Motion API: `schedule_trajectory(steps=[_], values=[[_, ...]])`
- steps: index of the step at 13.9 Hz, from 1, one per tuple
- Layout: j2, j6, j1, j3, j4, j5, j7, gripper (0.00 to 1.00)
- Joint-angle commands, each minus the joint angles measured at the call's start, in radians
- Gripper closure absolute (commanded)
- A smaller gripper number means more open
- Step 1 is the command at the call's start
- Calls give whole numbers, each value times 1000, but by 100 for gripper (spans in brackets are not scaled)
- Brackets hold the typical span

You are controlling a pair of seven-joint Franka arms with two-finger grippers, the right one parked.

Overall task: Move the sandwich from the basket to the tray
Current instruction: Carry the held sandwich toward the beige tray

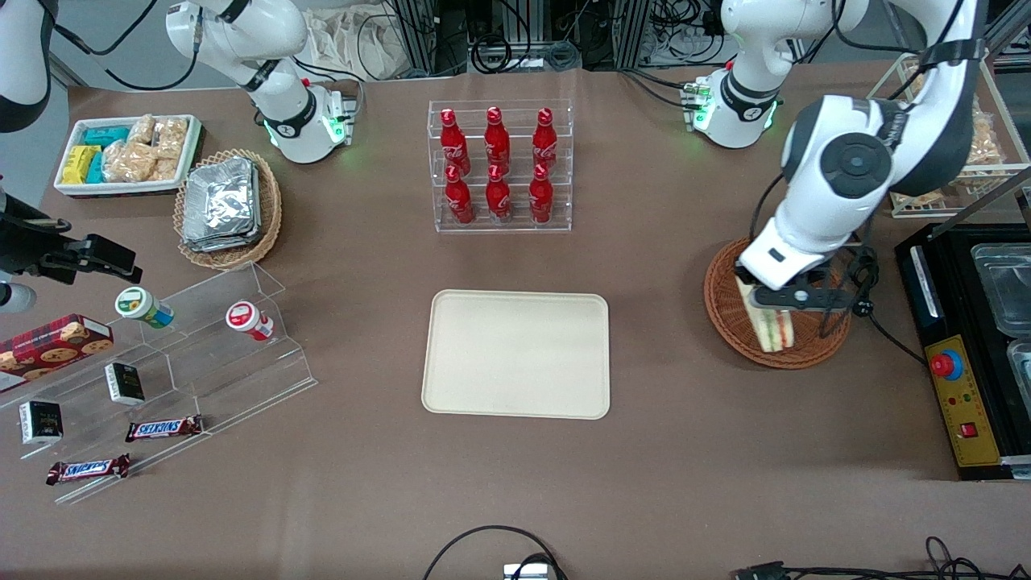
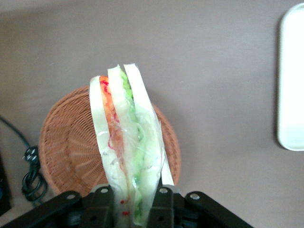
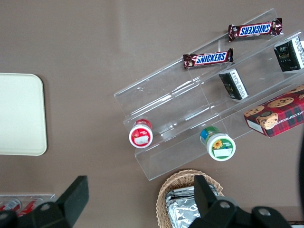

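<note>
The sandwich (image 1: 773,326), a wrapped wedge of pale bread with red, orange and green filling, stands on edge between the fingers of my left gripper (image 1: 780,304). The gripper is shut on it, directly over the round reddish-brown wicker basket (image 1: 725,310). In the left wrist view the sandwich (image 2: 126,137) reaches out from the gripper (image 2: 133,204) across the basket (image 2: 66,142). I cannot tell whether its tip still touches the wicker. The cream tray (image 1: 515,354) lies flat mid-table, toward the parked arm from the basket, and its edge (image 2: 290,85) shows in the wrist view.
A clear rack of red bottles (image 1: 499,165) stands farther from the front camera than the tray. A black machine (image 1: 966,354) and a white wire rack (image 1: 950,161) flank the basket at the working arm's end. A black cable plug (image 2: 31,166) lies beside the basket.
</note>
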Motion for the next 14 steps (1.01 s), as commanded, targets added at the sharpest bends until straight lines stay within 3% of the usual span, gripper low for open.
schedule_trajectory(steps=[1, 4, 8, 10, 14], values=[[76, -13, -6, -71, 89, -5, 16, 74], [151, -10, -23, -151, 155, 10, -106, 72], [214, 19, -107, -152, 211, 11, -145, 72], [265, 26, -151, -152, 236, 18, -180, 67], [375, 67, -171, -152, 314, 27, -216, 68]])
